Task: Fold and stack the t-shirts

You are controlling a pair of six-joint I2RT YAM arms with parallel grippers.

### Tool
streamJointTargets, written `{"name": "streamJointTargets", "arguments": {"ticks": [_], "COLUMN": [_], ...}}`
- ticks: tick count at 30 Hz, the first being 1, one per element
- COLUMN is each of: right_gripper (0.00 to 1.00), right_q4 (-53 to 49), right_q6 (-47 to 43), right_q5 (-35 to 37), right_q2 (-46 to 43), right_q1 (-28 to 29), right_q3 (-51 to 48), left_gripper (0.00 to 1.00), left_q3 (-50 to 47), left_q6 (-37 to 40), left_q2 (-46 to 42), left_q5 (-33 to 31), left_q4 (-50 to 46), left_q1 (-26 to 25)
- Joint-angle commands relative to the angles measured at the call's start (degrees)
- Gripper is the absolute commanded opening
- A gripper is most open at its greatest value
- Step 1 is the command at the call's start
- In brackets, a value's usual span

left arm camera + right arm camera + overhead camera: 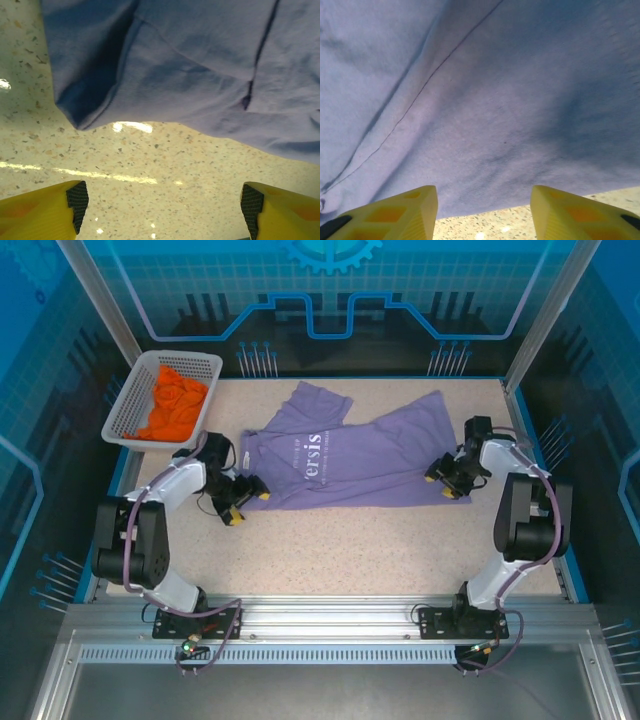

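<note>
The lavender-purple t-shirt (350, 455) lies spread across the middle of the table, white lettering up, with a sleeve bunched at its far left. The orange t-shirt (175, 405) sits crumpled in the white basket (135, 390). My left gripper (249, 506) stands open just off the purple shirt's near left corner. In the left wrist view its fingertips (77, 200) frame bare tabletop, and the shirt's edge (200, 75) lies beyond them. My right gripper (441, 486) is open at the shirt's right hem. In the right wrist view the gripper (484, 212) has its jaws apart over the hem edge of the cloth (485, 100), gripping nothing.
The white mesh basket stands at the table's far left corner. A speckled tabletop (350, 550) stretches between the shirt and the arm bases. Blue enclosure walls and metal posts border the table at the far side and on the left and right.
</note>
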Motion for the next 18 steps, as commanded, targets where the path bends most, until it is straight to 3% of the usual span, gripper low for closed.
{"name": "streamJointTargets", "arguments": {"ticks": [1, 9, 12, 17, 18], "right_gripper": [0.47, 0.43, 0.44, 0.46, 0.46], "right_q4": [2.2, 1.4, 2.4, 1.3, 0.7], "right_q6": [0.4, 1.2, 1.5, 1.9, 1.9], "right_q5": [-1.5, 1.9, 2.0, 2.3, 2.3], "right_q2": [2.0, 5.6, 5.5, 6.6, 6.9], "right_q1": [0.9, 0.0, -0.9, -2.4, -2.7], "right_q3": [-0.3, -2.1, -3.6, -4.4, -4.5], "left_gripper": [0.8, 0.58, 0.42, 0.01, 0.0], "left_q3": [-1.2, -1.1, -0.7, 1.8, 2.4], "left_q6": [0.7, -0.6, -1.8, -2.1, -1.6], "left_q2": [0.4, 4.8, 7.0, 9.0, 9.0], "left_q5": [-0.3, -9.0, -9.7, -14.7, -16.3], "left_q4": [5.5, 8.2, 10.5, 7.8, 6.1], "left_q1": [-1.1, -1.2, -1.2, -1.0, -0.8]}}
